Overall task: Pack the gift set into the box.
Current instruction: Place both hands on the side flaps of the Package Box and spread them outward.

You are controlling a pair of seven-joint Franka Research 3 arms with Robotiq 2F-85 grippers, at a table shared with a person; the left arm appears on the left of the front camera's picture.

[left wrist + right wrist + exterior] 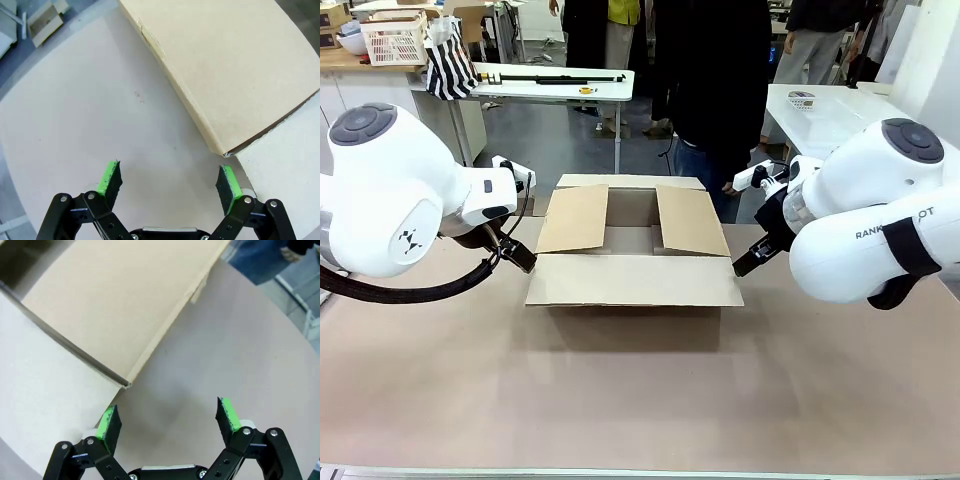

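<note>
The brown cardboard box (635, 280) stands in the middle of the table with its front and back flaps spread, its side flaps folded inward and its inside in shadow. The gift set is out of view. My left gripper (520, 258) hovers beside the box's front left corner, open, with nothing between its green pads (110, 177); the box wall (225, 65) runs just ahead of it. At the front right corner my right gripper (745, 265) is open too and holds nothing, its left pad (107, 422) close to the flap edge of the box (115, 300).
The tan table (640, 400) has free room in front of the box. A person in dark clothes (720, 80) stands at the far side. Behind are white tables, a white slatted basket (395, 40) and a striped bag (450, 65).
</note>
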